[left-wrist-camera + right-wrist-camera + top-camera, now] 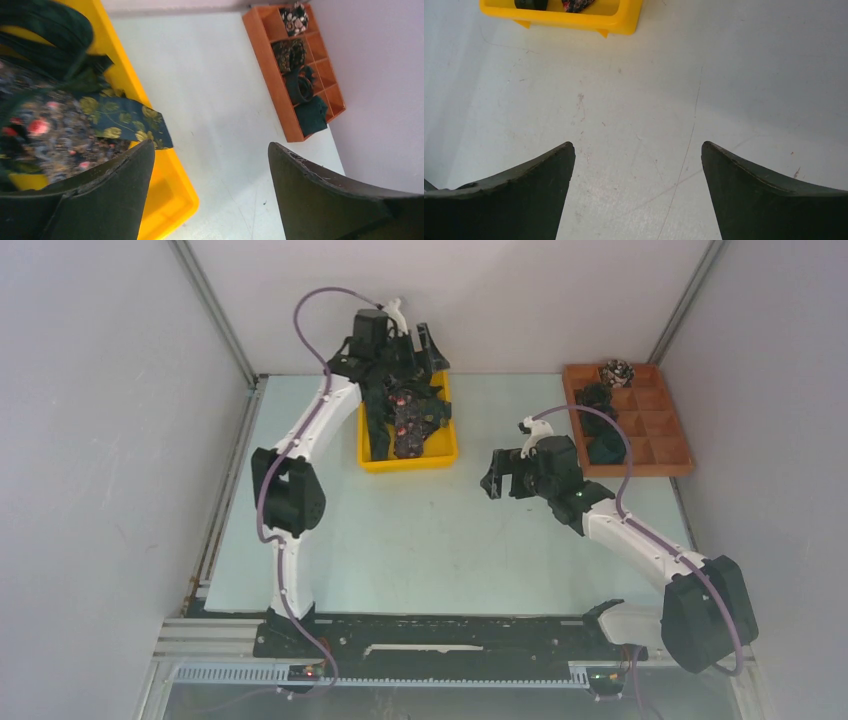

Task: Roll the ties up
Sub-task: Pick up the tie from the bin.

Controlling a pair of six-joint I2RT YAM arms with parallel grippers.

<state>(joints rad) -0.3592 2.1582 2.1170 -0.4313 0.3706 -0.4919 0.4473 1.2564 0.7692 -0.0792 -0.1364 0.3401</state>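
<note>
Left wrist view puts the loose ties (55, 125) heaped in the yellow bin (172, 192), just below the left fingers (132, 167), which stand wide apart and hold nothing. One tie with yellow flowers (125, 120) hangs its end over the bin rim (long axis roughly across the gap of the fingers). Right fingers (551, 167), also spread and empty, hover over the bench (649, 100), well apart from the bin; the left arm is nearer.
</note>
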